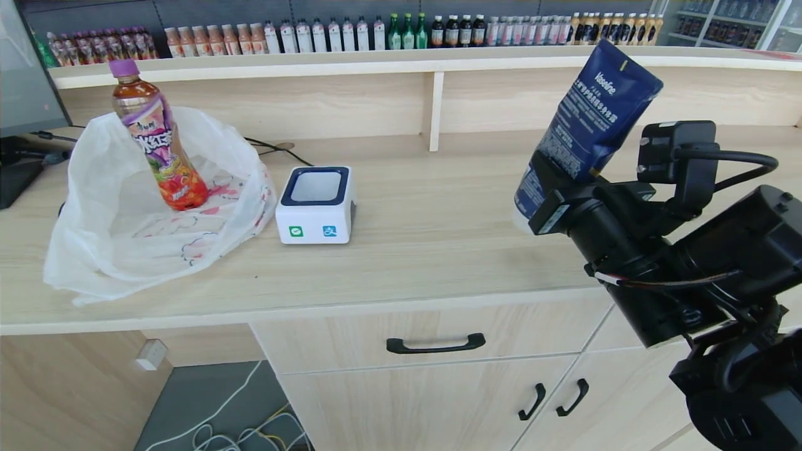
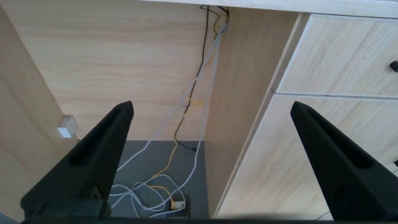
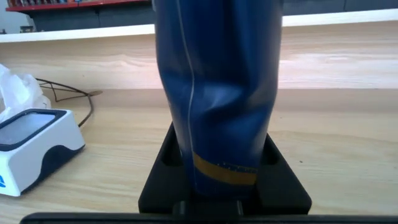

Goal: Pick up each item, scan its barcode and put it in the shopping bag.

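Clearly, the right hand (image 1: 554,210) pinched the blue lotion tube (image 1: 589,119) above the right of the counter (image 1: 438,250), its long axis tilted up and rightward. The barcode scanner (image 1: 315,203) sat well to its left, the shopping bag (image 1: 100,250) farther left. The left hand (image 2: 211,112) hung spread below.

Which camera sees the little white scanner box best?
The head view: the whole barcode scanner sits on the counter beside the shopping bag. The right wrist view shows just part of it. The left wrist view faces the cupboards below.
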Motion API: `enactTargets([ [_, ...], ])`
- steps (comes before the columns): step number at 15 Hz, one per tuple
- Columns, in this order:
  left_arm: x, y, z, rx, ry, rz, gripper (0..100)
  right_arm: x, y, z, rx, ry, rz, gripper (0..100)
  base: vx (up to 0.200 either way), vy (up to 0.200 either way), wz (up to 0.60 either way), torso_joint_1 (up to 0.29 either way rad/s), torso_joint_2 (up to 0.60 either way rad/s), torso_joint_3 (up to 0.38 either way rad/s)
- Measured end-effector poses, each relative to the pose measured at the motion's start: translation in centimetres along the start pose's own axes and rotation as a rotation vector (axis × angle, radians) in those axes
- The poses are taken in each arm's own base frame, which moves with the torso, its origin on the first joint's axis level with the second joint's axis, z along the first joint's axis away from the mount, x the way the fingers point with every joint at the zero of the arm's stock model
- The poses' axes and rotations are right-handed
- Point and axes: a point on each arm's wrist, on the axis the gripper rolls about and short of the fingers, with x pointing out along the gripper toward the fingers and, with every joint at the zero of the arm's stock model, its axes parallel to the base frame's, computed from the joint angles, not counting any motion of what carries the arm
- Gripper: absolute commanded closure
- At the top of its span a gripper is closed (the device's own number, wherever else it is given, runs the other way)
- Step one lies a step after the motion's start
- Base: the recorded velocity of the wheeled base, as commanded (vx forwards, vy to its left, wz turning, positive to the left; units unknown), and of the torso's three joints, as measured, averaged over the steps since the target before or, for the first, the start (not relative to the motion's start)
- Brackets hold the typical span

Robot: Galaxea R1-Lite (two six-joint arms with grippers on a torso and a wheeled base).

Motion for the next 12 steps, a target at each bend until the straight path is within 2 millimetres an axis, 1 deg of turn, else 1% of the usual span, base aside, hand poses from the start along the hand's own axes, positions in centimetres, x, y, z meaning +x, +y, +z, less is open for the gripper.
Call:
enactTargets([
  [6, 0.00, 0.00, 0.00, 0.000, 0.000, 0.000, 0, -0.29, -0.17, 0.35, 0.001, -0.003, -0.002, 100, 0.000, 0.200, 0.00, 0.005, 0.00, 0.002],
  [9, 0.00, 0.00, 0.00, 0.000, 0.000, 0.001, 0, -0.65, -0.31, 0.18, -0.025, 0.010, -0.002, 100, 0.000, 0.200, 0.00, 0.004, 0.00, -0.002],
  [12, 0.00, 0.00, 0.01, 0.001, -0.001, 0.000, 0, -0.72, -0.34, 0.50, -0.055, 0.001, -0.001, 100, 0.000, 0.000, 0.00, 0.000, 0.00, 0.000],
])
